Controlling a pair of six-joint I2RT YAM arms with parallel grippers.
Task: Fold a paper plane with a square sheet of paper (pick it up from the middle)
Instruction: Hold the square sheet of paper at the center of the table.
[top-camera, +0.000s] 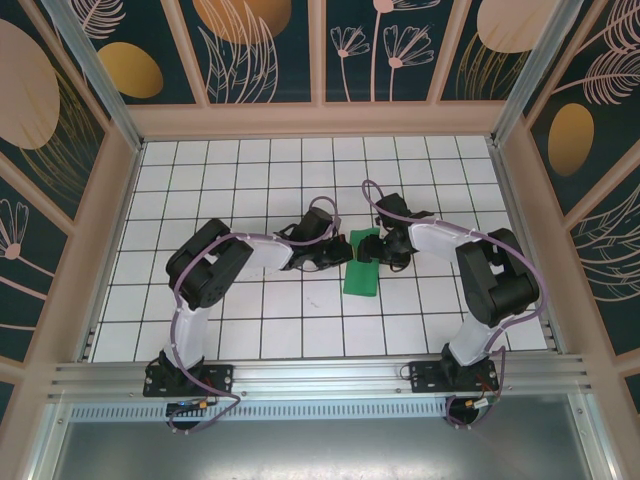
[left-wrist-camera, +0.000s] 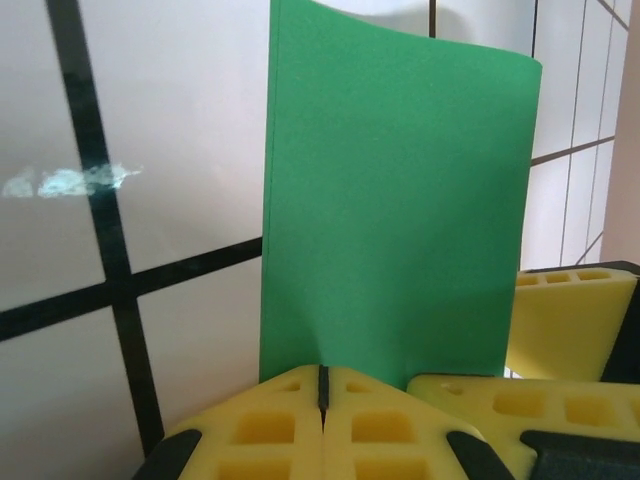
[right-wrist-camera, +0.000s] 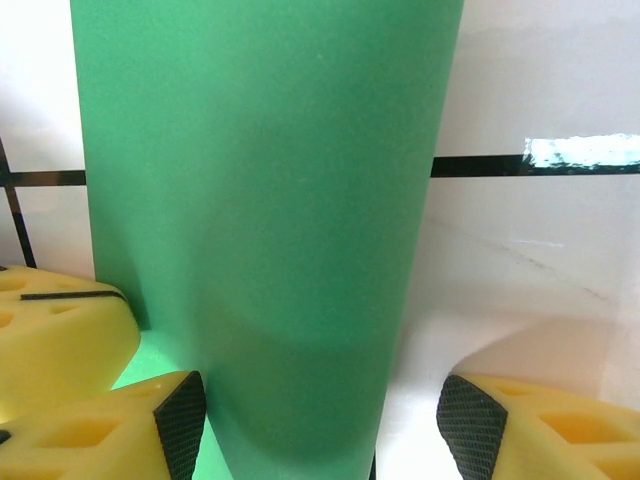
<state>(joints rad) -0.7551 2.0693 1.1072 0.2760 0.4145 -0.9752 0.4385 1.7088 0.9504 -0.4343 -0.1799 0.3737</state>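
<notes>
The square sheet of paper (top-camera: 361, 265) is plain green and folded into a narrow rectangle, lying mid-table between both grippers. No paper plane shape shows. My left gripper (top-camera: 343, 256) comes at it from the left. In the left wrist view its yellow fingers (left-wrist-camera: 270, 420) are pressed together, with the paper (left-wrist-camera: 395, 220) rising from their seam. My right gripper (top-camera: 377, 254) meets it from the right. Its black pads (right-wrist-camera: 182, 422) stand wide apart with the paper (right-wrist-camera: 270, 200) lying between them, untouched on the right side.
The white tiled table (top-camera: 250, 170) is walled by a wooden frame (top-camera: 320, 120) at the back and sides. An aluminium rail (top-camera: 320, 378) runs along the near edge by the arm bases. Each gripper's yellow fingers (left-wrist-camera: 570, 320) crowd the other's wrist view.
</notes>
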